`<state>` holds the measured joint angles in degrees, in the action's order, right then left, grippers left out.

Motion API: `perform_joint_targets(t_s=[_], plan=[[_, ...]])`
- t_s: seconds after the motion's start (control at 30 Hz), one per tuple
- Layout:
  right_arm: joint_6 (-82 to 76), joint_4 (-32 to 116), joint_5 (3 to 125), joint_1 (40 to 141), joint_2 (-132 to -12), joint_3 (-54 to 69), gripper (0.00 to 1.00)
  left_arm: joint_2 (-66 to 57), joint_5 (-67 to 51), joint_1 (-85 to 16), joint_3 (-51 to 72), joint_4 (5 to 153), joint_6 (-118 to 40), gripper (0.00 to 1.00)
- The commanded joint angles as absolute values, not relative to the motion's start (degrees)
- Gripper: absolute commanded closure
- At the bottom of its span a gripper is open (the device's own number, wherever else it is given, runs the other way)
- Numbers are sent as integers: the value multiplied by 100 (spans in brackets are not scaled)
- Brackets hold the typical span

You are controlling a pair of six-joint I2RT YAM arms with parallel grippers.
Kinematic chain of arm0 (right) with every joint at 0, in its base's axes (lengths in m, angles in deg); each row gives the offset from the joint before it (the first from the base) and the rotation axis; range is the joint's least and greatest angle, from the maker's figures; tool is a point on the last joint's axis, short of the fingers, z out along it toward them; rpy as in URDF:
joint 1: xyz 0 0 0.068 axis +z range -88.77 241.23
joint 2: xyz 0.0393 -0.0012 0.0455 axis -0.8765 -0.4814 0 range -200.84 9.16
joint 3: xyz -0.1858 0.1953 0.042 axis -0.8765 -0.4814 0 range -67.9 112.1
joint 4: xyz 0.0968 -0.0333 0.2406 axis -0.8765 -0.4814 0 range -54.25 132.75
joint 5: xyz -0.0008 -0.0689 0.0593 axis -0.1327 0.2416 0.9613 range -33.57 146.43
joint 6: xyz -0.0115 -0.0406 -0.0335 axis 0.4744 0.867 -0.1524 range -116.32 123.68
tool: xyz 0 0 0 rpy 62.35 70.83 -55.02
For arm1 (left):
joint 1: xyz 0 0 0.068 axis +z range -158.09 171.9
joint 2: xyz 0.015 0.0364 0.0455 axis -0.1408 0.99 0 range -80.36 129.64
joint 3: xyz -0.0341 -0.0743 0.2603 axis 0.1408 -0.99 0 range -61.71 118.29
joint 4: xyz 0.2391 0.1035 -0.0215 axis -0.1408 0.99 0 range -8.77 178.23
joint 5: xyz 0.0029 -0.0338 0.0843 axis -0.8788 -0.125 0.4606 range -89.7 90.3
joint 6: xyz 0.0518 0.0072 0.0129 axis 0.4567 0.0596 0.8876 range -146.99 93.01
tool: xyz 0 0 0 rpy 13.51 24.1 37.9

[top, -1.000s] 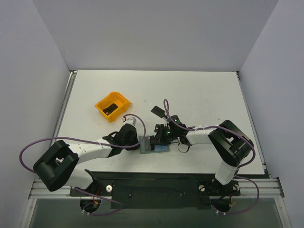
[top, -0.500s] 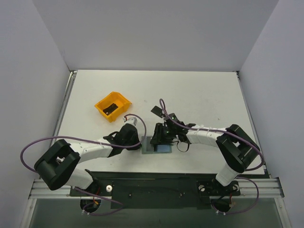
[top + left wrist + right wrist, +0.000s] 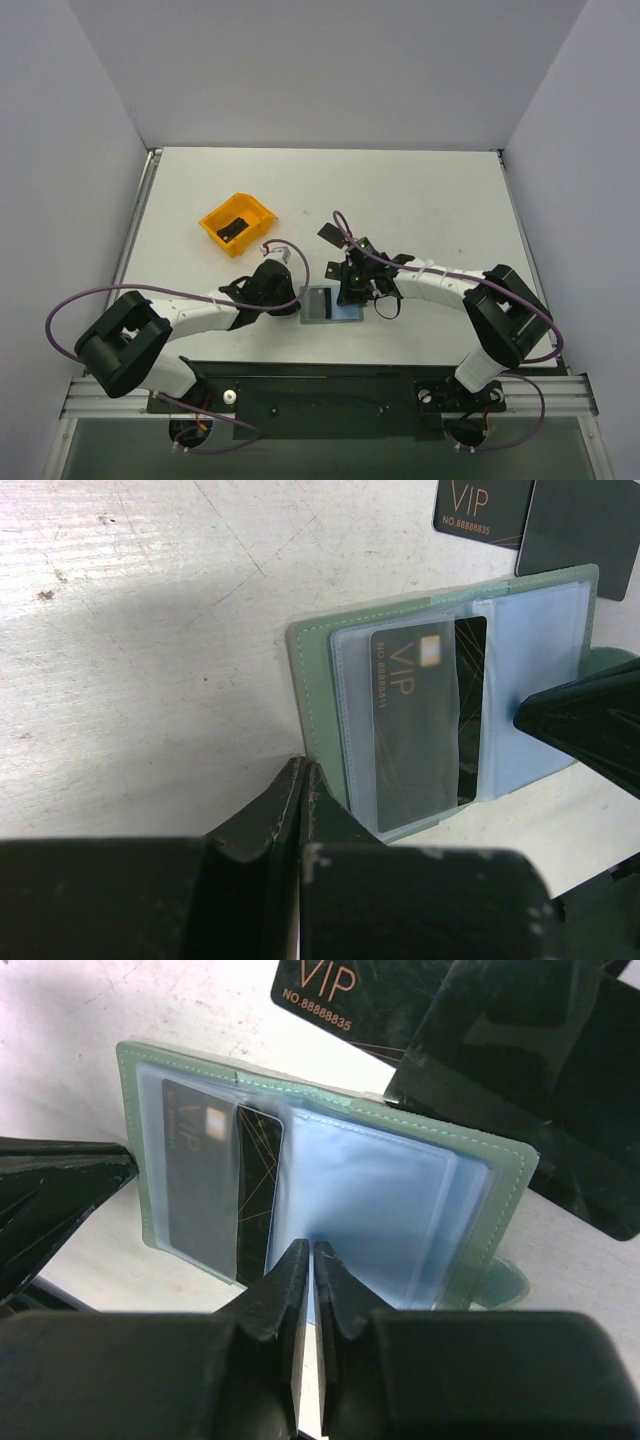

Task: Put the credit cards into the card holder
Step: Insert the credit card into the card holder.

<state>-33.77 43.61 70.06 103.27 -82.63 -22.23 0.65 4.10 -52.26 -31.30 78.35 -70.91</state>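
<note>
1. Sage-green card holder (image 3: 312,680) lies open on the white table (image 3: 420,190) near its front edge, between the two arms, with its clear blue-lined sleeves facing up.
2. One black card (image 3: 410,730) sits in the left sleeve, mostly under the plastic. A dark strip is bare on the spine side (that card's own edge or a second card, cannot tell).
3. Left gripper (image 3: 300,775): fingers pressed together, tips at the holder's outer edge. It looks to be pinning the cover, though contact is not certain.
4. Right gripper (image 3: 308,1255): fingers all but together with nothing seen between them, tips low over the middle sleeve, just beside the bare strip.
5. Risks, as judged:
   - A skewed nudge on the strip could cock the card so it jams at the sleeve mouth or wrinkles the plastic.
   - If the cover is not truly pinned, a firm push could slide the whole holder toward the left fingers.
   - Tips catching the sleeve film on the way up could flip a leaf over.
6. Two loose cards lie close against the holder's far edge, one showing VIP lettering (image 3: 335,990) and one plain (image 3: 540,1080). They are next in line, by my reckoning.
7. Orange bin (image 3: 262,212) stands well apart at far left, with another black card (image 3: 232,229) inside.
8. In the way: the two sets of fingers crowd the holder from opposite sides, which leaves little room at the sleeve mouths until one backs off.
</note>
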Motion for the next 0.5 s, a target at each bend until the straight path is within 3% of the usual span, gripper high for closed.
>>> perform_joint_targets(t_s=[0.0, 0.47], plan=[[-3314, 4055, 6680, 10341, -8339, -1930, 100, 278, 364, -5248, -3104, 8211, -7032, 100], [-3393, 4573, 7382, 10420, -9033, -1728, 100, 313, 338, -5239, -3104, 8211, -7023, 100]])
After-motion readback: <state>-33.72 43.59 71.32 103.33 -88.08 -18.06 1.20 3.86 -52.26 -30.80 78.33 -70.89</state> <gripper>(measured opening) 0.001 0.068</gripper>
